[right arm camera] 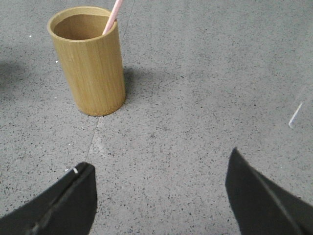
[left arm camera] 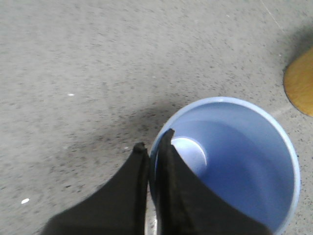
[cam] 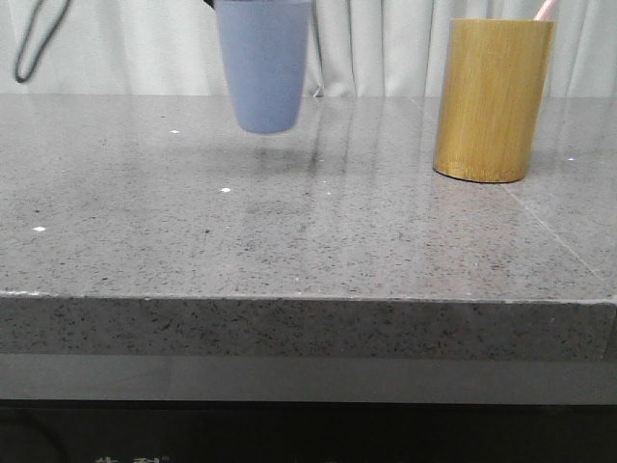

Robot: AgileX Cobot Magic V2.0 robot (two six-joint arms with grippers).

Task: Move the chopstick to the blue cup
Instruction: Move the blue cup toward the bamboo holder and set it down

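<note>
The light-blue cup point(cam: 262, 63) hangs above the grey table, at the back and left of centre, with its shadow on the table below it. My left gripper point(left arm camera: 155, 142) is shut on the cup's rim point(left arm camera: 230, 166), one finger inside and one outside; the cup looks empty. A pale pink chopstick tip point(cam: 546, 10) sticks out of the yellow-brown bamboo cylinder point(cam: 492, 99) at the back right. In the right wrist view the chopstick point(right arm camera: 113, 15) leans against the cylinder's rim point(right arm camera: 90, 61). My right gripper point(right arm camera: 161, 169) is open and empty, nearer than the cylinder and apart from it.
The grey speckled table point(cam: 289, 241) has a seam line running past the cylinder. Its front edge point(cam: 308, 299) crosses the front view. A white curtain hangs behind. A dark cable loop point(cam: 39, 39) hangs at the back left.
</note>
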